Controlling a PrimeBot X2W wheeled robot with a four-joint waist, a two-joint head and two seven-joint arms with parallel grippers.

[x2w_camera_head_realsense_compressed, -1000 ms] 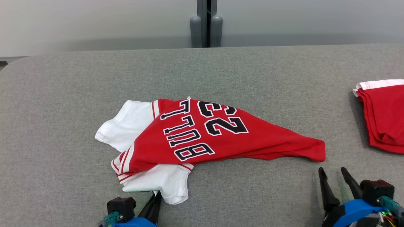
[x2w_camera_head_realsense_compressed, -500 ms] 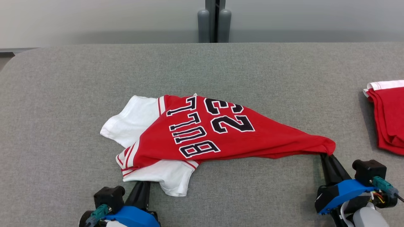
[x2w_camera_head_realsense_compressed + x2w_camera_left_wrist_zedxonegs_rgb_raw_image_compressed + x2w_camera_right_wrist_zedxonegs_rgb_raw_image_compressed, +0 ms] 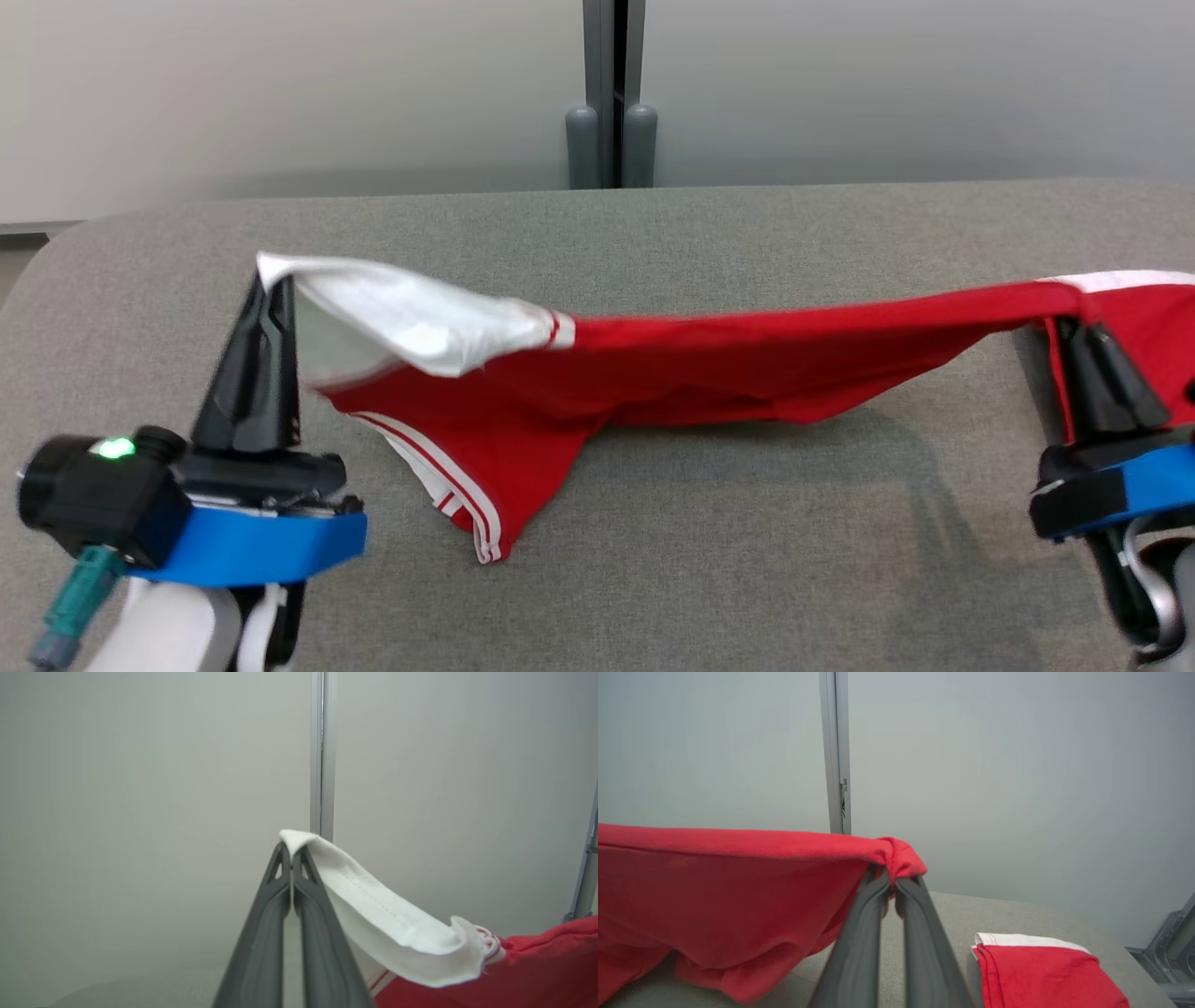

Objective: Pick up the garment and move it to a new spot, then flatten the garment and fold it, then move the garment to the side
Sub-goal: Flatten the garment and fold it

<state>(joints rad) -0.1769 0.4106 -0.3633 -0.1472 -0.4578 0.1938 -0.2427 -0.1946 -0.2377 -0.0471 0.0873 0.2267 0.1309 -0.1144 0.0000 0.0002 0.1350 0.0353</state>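
The red and white garment hangs stretched in the air above the grey table, held at both ends. My left gripper at the left is shut on its white sleeve. At the far right my right gripper is shut on the red hem corner. The middle of the cloth sags, and a striped red corner droops down toward the table surface. The lettering is hidden.
A second, folded red garment with a white edge lies on the table at the right, partly behind my right gripper. A grey post stands against the pale wall behind the table's far edge.
Both grippers have risen and spread apart, lifting the garment off the table and stretching it out. The head camera has also shifted.
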